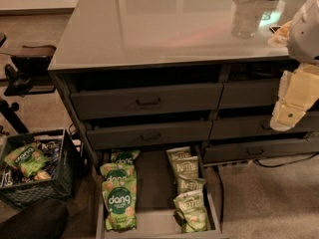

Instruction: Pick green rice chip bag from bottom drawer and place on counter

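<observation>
The bottom drawer (155, 188) is shown pulled out at lower centre, exposing its bags to reach. The nearest green rice chip bag (119, 203) lies flat at lower left. The gripper (285, 117) is held at the right edge, below the counter (149, 29); its state cannot be told.

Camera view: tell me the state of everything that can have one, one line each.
bottom drawer: pulled out, bags inside.
green rice chip bag: nearest of three, flat in drawer's left row.
olive-green bags: four, flat in right row.
upper drawers: look slightly ajar.
counter: no bag on it.
gripper: raised at right edge, clear of the bags.
crate: on floor, holding snack packs.
</observation>
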